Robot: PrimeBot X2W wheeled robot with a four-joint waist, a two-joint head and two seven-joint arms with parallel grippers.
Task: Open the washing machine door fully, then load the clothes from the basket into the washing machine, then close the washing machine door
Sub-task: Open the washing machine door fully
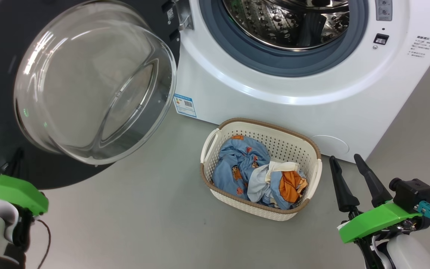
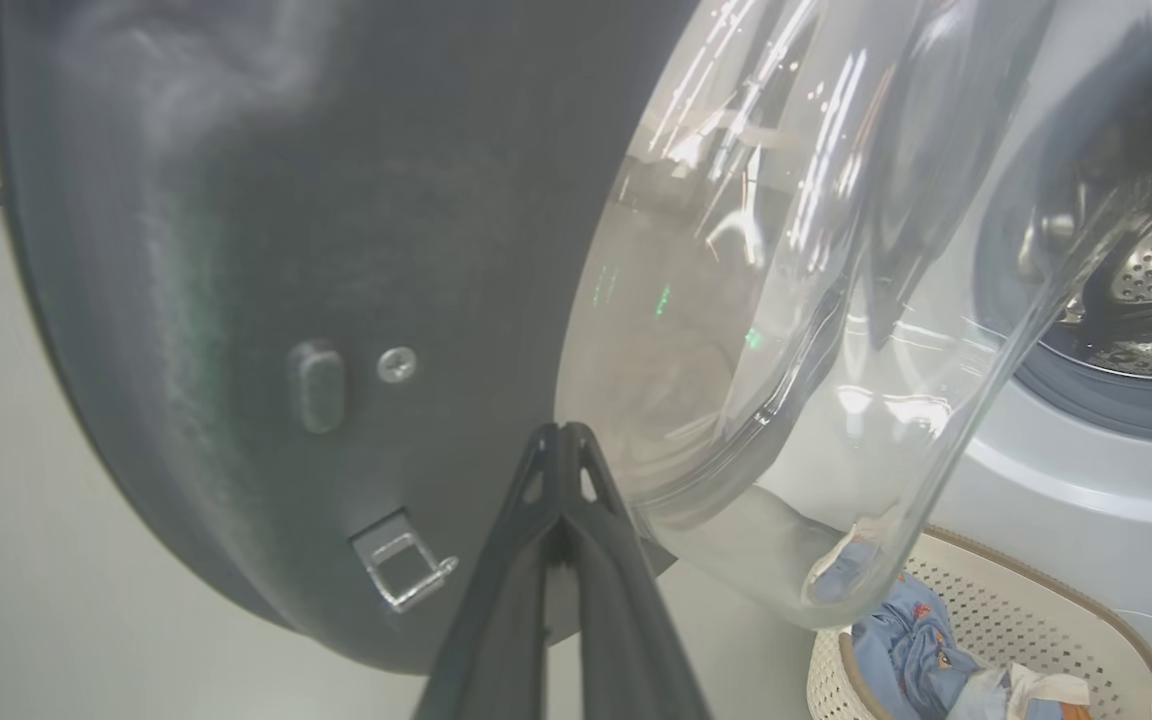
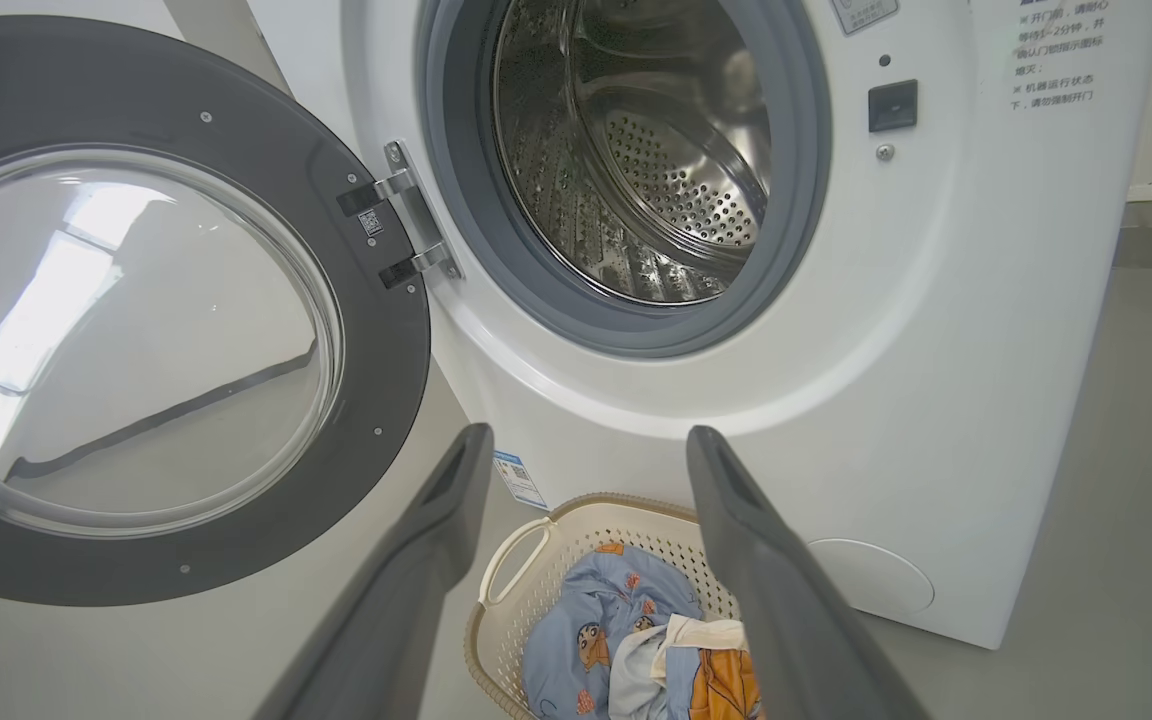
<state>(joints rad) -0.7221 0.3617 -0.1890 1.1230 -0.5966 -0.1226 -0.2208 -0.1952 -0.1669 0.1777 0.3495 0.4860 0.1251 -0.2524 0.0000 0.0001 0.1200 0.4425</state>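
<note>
Left arm (image 1: 11,194) outstretched, jaws pinched together close before the dark inner face of the washing machine door (image 2: 286,250); right arm (image 1: 379,220) low beside the basket (image 1: 314,149), jaws spread wide

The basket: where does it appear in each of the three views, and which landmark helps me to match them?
Head view: the basket sits low centre, on the floor before the washing machine.
Left wrist view: the basket is in the bottom right corner, cut off.
Right wrist view: the basket is at bottom centre, cut off.
Shared landmark: the washing machine door, to the basket's left in every view.
</note>
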